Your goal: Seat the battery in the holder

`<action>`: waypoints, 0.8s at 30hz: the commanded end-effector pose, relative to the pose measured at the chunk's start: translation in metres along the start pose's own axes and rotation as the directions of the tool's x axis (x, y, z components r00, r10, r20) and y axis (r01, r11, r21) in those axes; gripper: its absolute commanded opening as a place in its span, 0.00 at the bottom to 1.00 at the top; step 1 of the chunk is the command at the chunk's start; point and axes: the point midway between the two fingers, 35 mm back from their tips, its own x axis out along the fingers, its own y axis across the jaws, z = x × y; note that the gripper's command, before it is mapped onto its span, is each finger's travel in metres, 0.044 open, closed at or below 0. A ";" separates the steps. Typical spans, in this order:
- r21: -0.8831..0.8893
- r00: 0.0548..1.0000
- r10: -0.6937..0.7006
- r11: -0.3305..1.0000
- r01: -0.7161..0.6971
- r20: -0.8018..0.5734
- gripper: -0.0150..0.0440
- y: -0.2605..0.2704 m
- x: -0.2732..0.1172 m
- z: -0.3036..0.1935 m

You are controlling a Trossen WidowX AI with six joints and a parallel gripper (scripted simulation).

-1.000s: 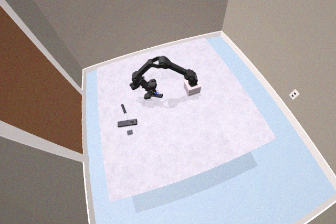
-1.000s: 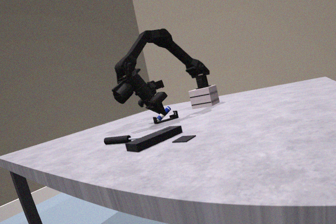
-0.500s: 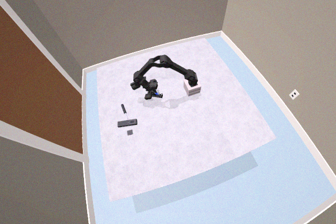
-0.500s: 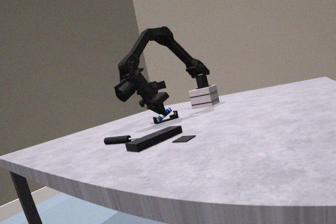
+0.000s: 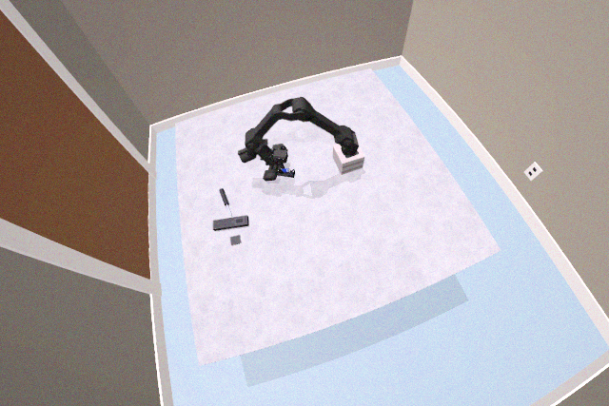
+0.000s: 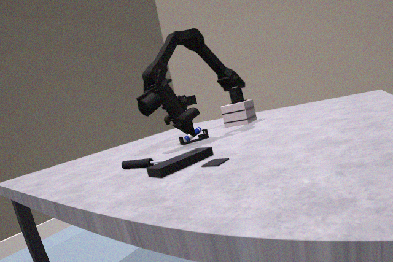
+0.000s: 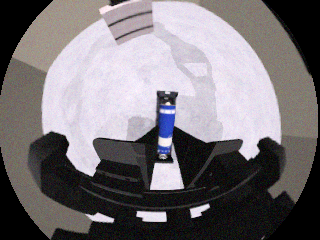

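Note:
The blue and white battery is tilted over the black holder. In the exterior view its left end is low, inside the holder's left end wall, and its right end is raised near the top of the taller right end. My gripper is shut on the battery around its middle. In the wrist view the battery lies nearly in line with the holder. The fingers hide part of the holder. Spring, lip and contact at the low end are too small to tell.
A striped block stands under the arm's base. A dark-handled screwdriver, a long black bar and a thin dark square lie on the table away from the holder.

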 end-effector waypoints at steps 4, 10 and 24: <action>0.001 0.998 0.002 1.000 -0.002 -0.058 0.36 -0.001 0.000 -0.005; 0.002 0.996 0.003 1.000 -0.003 -0.085 0.36 -0.001 0.001 -0.005; 0.005 0.989 0.005 1.000 -0.005 -0.148 0.36 -0.001 0.004 -0.003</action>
